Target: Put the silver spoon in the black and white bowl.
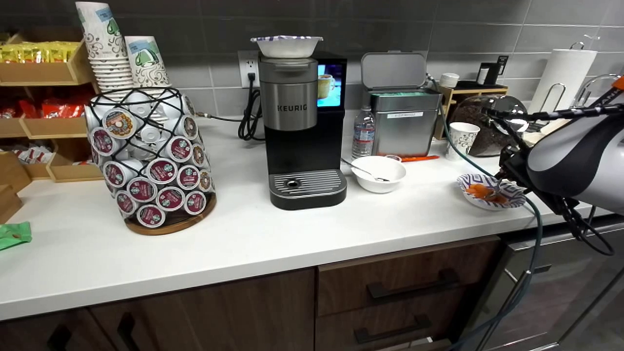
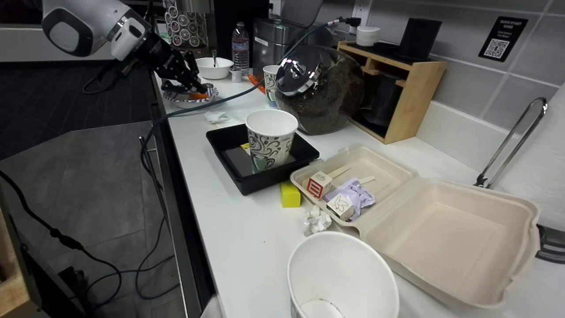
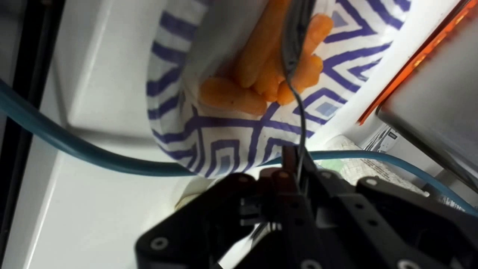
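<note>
My gripper (image 3: 297,153) is shut on the thin handle of the silver spoon (image 3: 302,123). The spoon's head points away from me, over the orange carrot pieces (image 3: 261,74) in the purple-and-white patterned bowl (image 3: 224,158). I cannot tell whether the head touches them. In both exterior views the gripper (image 1: 508,168) (image 2: 199,86) is low over this patterned bowl (image 1: 516,197) (image 2: 176,103) near the counter's front edge. A plain white bowl (image 1: 392,170) holds a second spoon (image 1: 360,169). No dark bowl with a white rim shows.
A teal cable (image 3: 112,160) runs beside and under the patterned bowl. The coffee maker (image 1: 292,107) stands left of the white bowl, with another patterned bowl (image 1: 287,47) on top. A metal box (image 1: 407,124), water bottle (image 1: 363,134), paper cup (image 1: 460,139) and glass jar (image 2: 326,101) stand behind.
</note>
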You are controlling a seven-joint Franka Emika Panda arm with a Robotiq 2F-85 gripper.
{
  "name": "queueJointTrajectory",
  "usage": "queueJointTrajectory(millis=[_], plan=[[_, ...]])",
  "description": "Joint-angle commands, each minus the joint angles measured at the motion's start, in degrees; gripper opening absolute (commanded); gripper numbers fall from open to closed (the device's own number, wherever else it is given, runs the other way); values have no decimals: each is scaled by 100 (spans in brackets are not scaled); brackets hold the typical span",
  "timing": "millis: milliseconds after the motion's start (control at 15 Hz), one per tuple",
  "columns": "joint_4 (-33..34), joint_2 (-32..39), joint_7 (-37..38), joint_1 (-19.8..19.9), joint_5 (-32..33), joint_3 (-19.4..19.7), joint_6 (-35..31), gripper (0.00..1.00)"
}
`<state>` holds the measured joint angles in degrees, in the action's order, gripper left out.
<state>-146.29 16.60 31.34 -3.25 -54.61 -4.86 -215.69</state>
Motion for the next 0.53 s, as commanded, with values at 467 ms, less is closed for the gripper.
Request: queueJointTrajectory(millis=[467], plan=[[247,397,-399,-253,-394,64,-284,36]])
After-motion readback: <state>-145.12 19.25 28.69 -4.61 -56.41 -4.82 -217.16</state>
